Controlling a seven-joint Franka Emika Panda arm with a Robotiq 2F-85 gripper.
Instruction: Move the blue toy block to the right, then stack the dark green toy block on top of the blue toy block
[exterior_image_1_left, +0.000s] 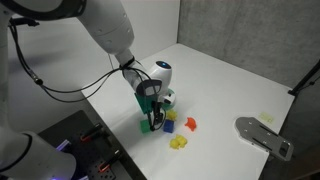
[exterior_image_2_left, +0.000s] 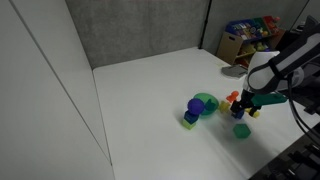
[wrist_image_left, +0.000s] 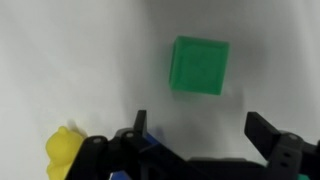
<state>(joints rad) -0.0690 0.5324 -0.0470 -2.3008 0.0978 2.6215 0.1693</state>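
Observation:
The dark green toy block (wrist_image_left: 200, 65) lies flat on the white table, just beyond my fingertips in the wrist view. It also shows in both exterior views (exterior_image_1_left: 146, 125) (exterior_image_2_left: 241, 130). My gripper (wrist_image_left: 202, 128) is open and empty and hovers low over the table beside it (exterior_image_1_left: 150, 108) (exterior_image_2_left: 247, 106). A small blue block (exterior_image_1_left: 166, 125) sits close to the gripper. In the wrist view only a sliver of blue (wrist_image_left: 150, 145) shows by one finger.
A yellow piece (wrist_image_left: 62, 150), more yellow pieces (exterior_image_1_left: 178, 143) and an orange piece (exterior_image_1_left: 190, 124) lie near the gripper. A teal bowl (exterior_image_2_left: 207, 102), a blue-purple rounded piece (exterior_image_2_left: 196, 106) and a blue and green pair (exterior_image_2_left: 189, 120) sit further off. The table edge is close.

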